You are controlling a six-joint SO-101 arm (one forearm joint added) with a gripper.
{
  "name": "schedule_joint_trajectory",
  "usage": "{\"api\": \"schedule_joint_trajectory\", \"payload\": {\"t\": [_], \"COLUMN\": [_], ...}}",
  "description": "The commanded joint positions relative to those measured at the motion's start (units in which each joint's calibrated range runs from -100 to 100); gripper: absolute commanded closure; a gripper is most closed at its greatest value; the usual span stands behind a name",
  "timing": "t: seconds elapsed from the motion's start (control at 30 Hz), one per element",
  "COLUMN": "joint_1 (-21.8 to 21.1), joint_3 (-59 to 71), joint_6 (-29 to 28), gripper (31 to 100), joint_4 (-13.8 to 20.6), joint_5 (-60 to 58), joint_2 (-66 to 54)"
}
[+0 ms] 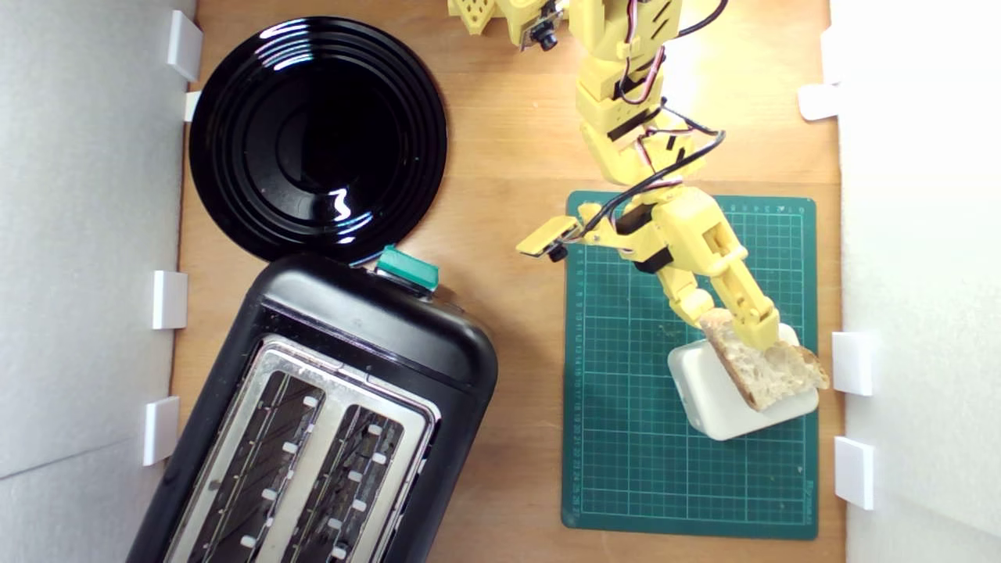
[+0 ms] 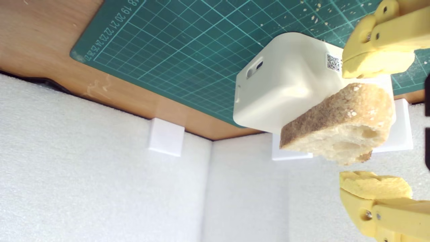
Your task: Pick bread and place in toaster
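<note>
- The claw (image 2: 376, 126) is spread open, a finger on each side of the bread (image 2: 339, 126) without clamping it.
- The bread lies on a white block (image 1: 715, 391) (on the green mat (image 1: 626, 391)).

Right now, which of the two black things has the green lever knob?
The toaster, the slotted box in the exterior view's lower left; the round glossy plate above it has none.

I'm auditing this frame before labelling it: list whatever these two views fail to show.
- Toaster: its lower end is cut off by the exterior view's bottom edge.
- Bread: in the exterior view the gripper covers one corner, so any contact there is hidden.
- White block: its QR label is too small to read in the wrist view.
- Arm base: cut off by the exterior view's top edge.
</note>
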Motion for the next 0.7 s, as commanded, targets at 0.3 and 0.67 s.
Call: {"api": "schedule_joint_trajectory", "payload": {"t": [0.3,0.67], "joint_1": [-0.68,-0.68], "joint_3": [-2.43,-2.34], "joint_6": [-0.03,0.17], "gripper": [53.4,66.6], "joint_4": [-0.19,-0.19], "joint_5": [-1.63,-1.63], "joint_2": [-0.69,-0.69]}}
